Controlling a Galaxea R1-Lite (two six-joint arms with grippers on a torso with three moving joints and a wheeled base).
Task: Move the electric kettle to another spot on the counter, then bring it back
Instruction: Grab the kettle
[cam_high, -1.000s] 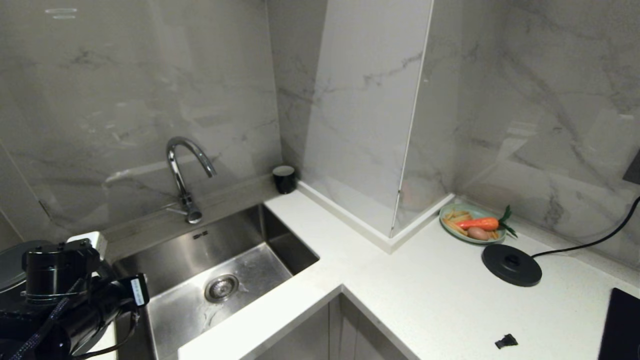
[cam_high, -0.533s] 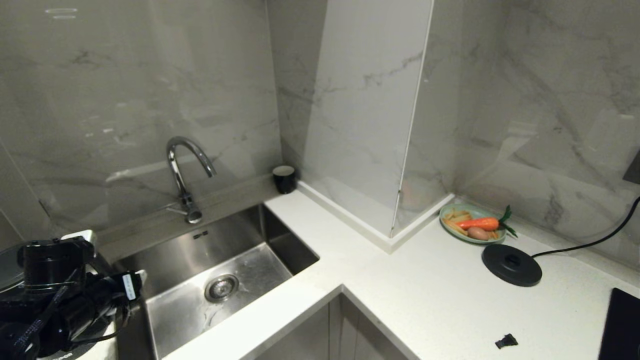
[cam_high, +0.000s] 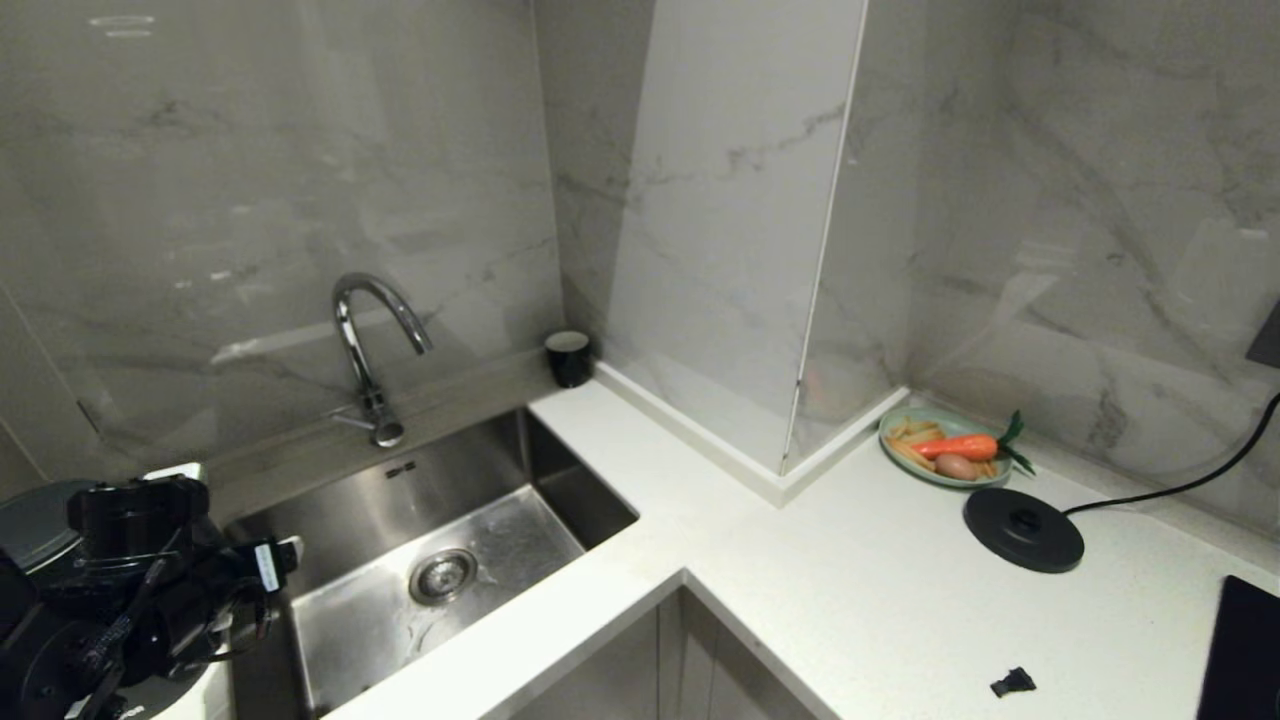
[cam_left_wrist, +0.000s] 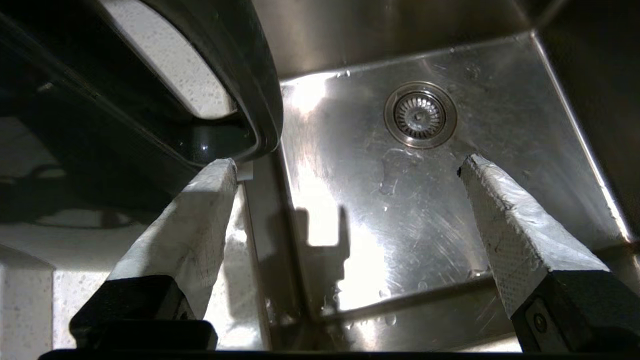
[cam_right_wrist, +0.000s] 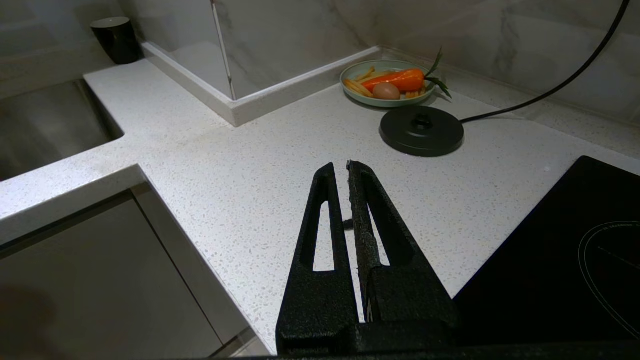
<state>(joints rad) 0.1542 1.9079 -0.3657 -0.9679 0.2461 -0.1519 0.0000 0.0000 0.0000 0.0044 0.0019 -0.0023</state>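
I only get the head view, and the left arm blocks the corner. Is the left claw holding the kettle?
Observer: No. The left claw is open, with nothing between its fingers.
Operator: Where is the kettle, then?
Observer: The kettle stands on the counter at the sink edge, its handle right by one fingertip.
Operator: And the right claw?
Observer: The right claw is shut, hovering over the counter beside the hob.

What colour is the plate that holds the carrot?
Pale green plate; the right wrist view shows it best.
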